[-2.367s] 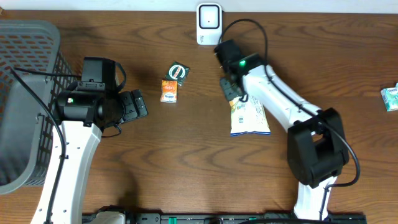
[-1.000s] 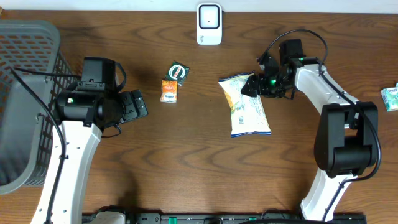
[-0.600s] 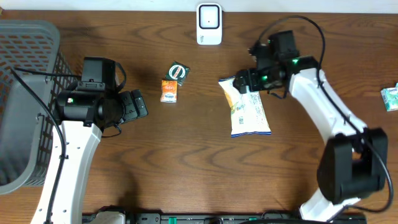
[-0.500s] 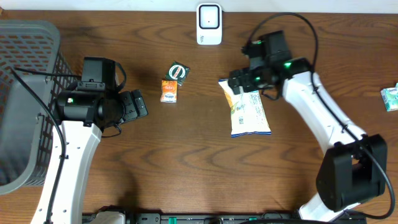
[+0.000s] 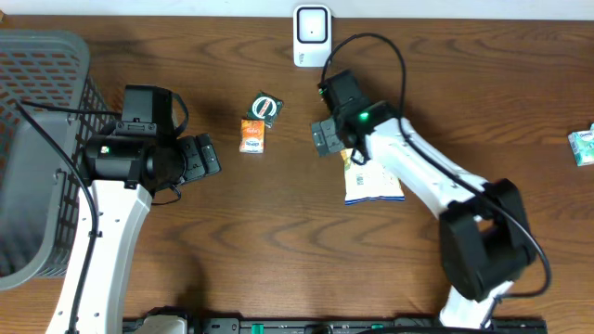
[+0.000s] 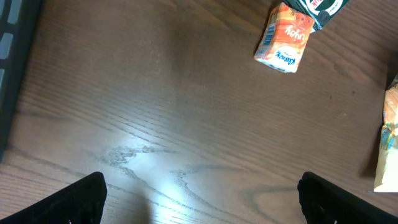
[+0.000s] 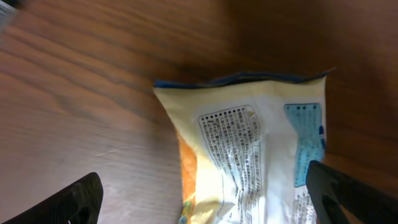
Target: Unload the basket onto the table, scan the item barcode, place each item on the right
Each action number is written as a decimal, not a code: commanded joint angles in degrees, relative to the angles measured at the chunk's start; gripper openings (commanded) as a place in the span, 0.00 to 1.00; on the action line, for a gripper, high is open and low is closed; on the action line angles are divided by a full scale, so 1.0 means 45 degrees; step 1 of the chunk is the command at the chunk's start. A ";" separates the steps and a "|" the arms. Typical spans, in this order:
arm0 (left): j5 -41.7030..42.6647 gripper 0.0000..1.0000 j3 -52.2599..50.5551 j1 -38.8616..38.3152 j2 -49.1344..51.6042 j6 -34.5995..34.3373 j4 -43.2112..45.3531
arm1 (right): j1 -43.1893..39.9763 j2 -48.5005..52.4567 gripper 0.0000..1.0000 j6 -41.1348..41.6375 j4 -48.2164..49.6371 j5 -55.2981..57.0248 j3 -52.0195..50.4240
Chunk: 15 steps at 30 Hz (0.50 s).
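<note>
A brown wooden table [image 5: 278,250] seen from above, with my two arms reaching in from the near edge.

At the far left stands one grey mesh basket [image 5: 37,139]. Just right of it is my left pincer [image 5: 206,156], pointing right; in its wrist view its two fingertips [image 6: 74,199] stand wide apart with nothing but bare wood between them.

Right of that pincer lie two small packs, touching each other. One is an orange carton [image 5: 252,136] and the other is a dark green packet [image 5: 266,107] with a round label, on the carton's far side. The left wrist view shows the same pair at its top edge, the orange carton [image 6: 283,38] nearer the camera.

Further right, against the far edge, stands one white scanner [image 5: 312,35], upright.

My right pincer [image 5: 327,139] hangs near the scanner, on its near side, over the far end of one snack bag [image 5: 371,176]. The bag lies flat on the wood in the middle of the table, white and yellow, printed back upward. In the right wrist view my two fingertips [image 7: 68,199] are spread wide on either side of the bag [image 7: 249,149], gripping nothing.

At the far right edge lies one green-and-white pack [image 5: 582,146], well apart from everything else.
</note>
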 commanded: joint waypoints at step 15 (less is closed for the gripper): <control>-0.0034 0.98 0.0010 0.0068 0.0000 0.0024 -0.0068 | 0.0257 0.2783 0.66 0.0306 -0.0087 0.2686 0.0010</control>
